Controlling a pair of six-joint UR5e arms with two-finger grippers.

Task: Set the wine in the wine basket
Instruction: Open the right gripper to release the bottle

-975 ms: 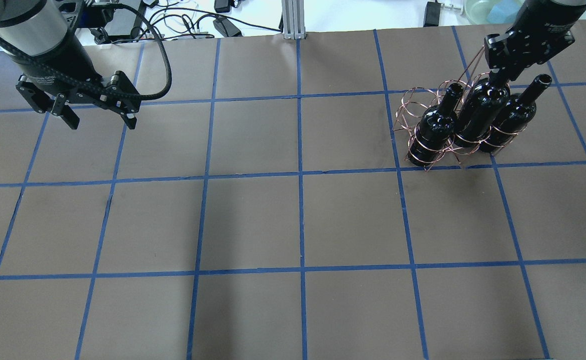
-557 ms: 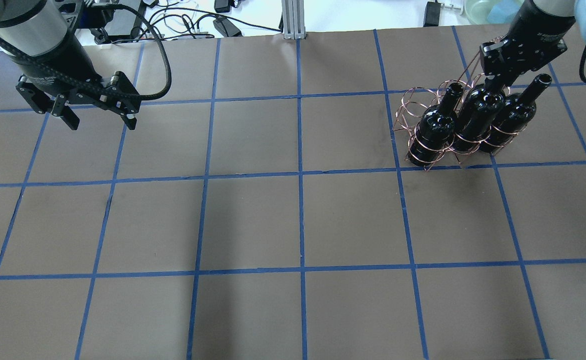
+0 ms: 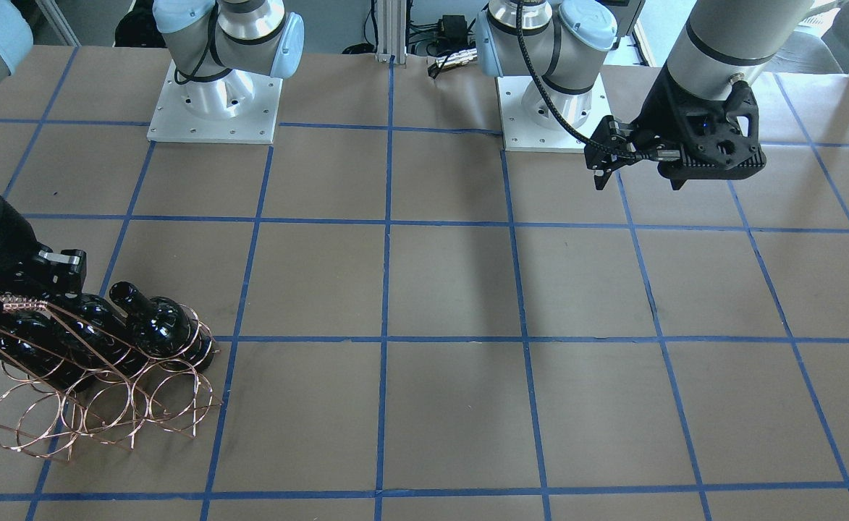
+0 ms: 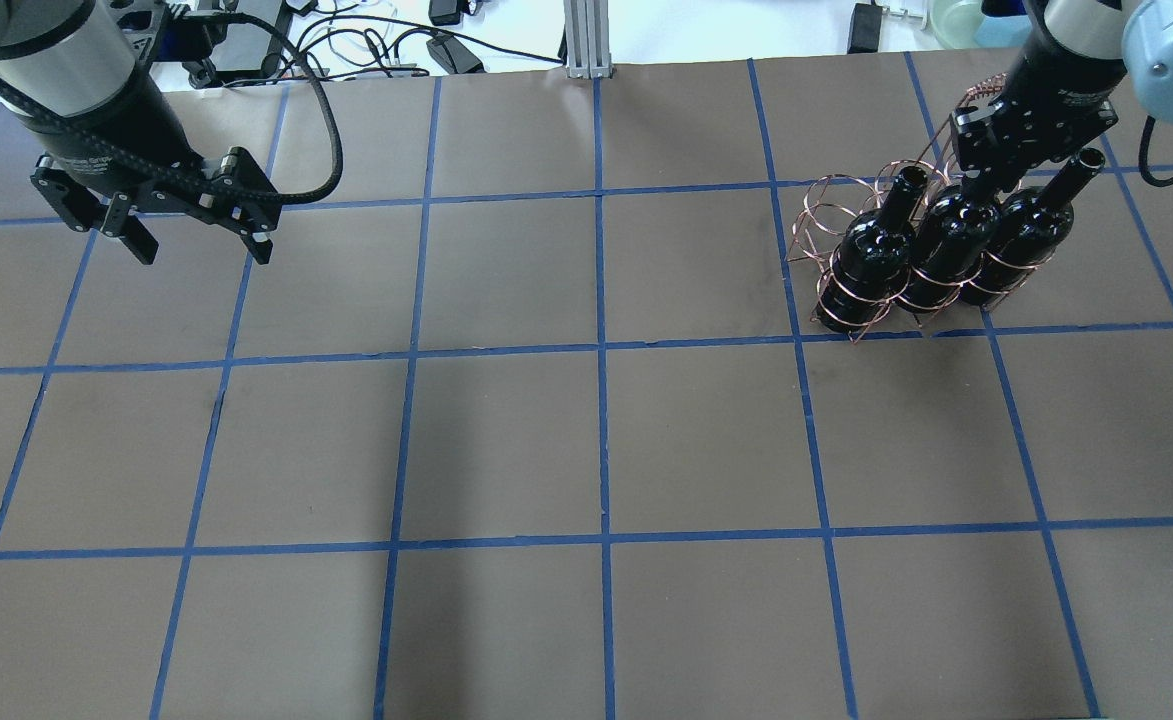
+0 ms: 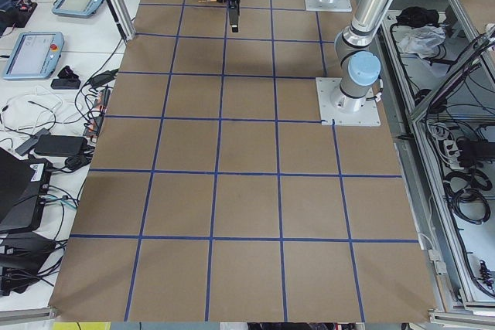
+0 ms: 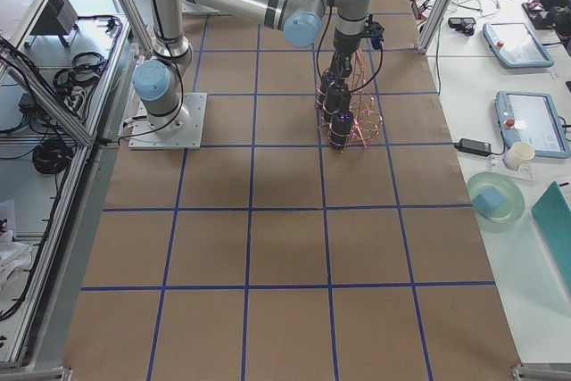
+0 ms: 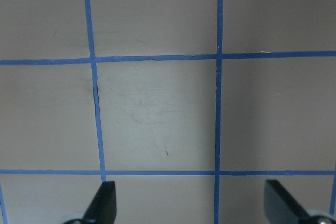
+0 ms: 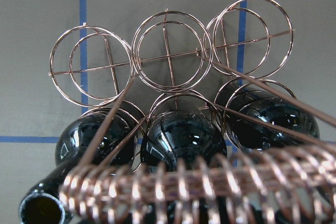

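Observation:
The copper wire wine basket (image 4: 831, 205) stands at the far right of the table, also in the front view (image 3: 106, 405) and the right wrist view (image 8: 168, 51). Three black wine bottles stand in its near row of hoops. My right gripper (image 4: 986, 168) is shut on the neck of the middle bottle (image 4: 946, 248), which sits down in its hoop (image 8: 176, 140) between the other two (image 4: 871, 250) (image 4: 1026, 230). The coiled handle (image 8: 210, 182) hides the neck in the wrist view. My left gripper (image 4: 201, 245) is open and empty above bare table at the far left (image 7: 191, 203).
The basket's far row of hoops (image 8: 92, 64) holds nothing. Cables and power bricks (image 4: 446, 50) lie beyond the table's far edge. The arm bases (image 3: 214, 101) (image 3: 551, 108) stand on the robot's side. The brown table top (image 4: 596, 450) has blue tape lines.
My right gripper has moved down with the middle bottle, which now sits lower in its hoop, level with its neighbours. The left gripper has barely shifted.

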